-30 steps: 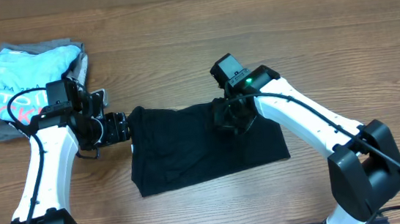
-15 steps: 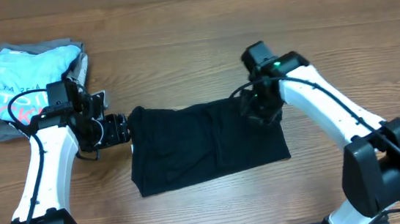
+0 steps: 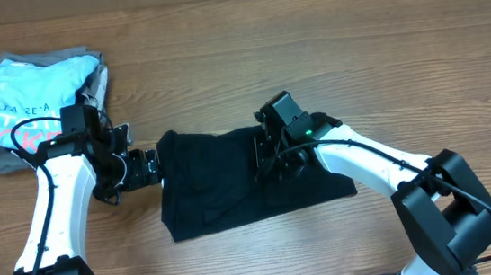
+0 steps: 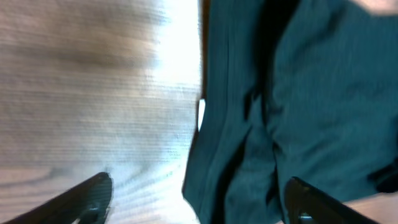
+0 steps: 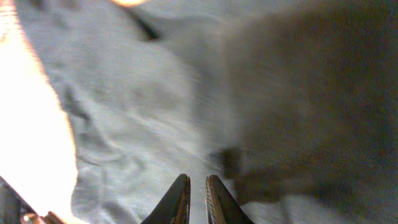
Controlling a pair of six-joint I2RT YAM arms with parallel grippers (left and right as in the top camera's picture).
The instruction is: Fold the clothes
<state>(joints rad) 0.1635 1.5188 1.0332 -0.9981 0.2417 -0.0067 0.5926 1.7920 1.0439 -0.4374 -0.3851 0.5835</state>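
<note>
A black garment (image 3: 223,180) lies folded into a rough rectangle at the table's middle. My left gripper (image 3: 144,163) is open and empty at the garment's left edge. In the left wrist view its fingers (image 4: 199,205) straddle the cloth's edge (image 4: 298,93), one over bare wood. My right gripper (image 3: 270,159) is over the garment's middle, low above the cloth. In the right wrist view its fingers (image 5: 198,199) are nearly together with nothing seen between them, over wrinkled cloth (image 5: 137,106).
A stack of folded clothes (image 3: 34,104), light blue on grey, sits at the back left, close behind my left arm. The wooden table (image 3: 309,50) runs around the garment.
My right gripper swung out to the garment's upper right corner, then back left to its middle. My left gripper shifted slightly toward the front, staying at the garment's left edge.
</note>
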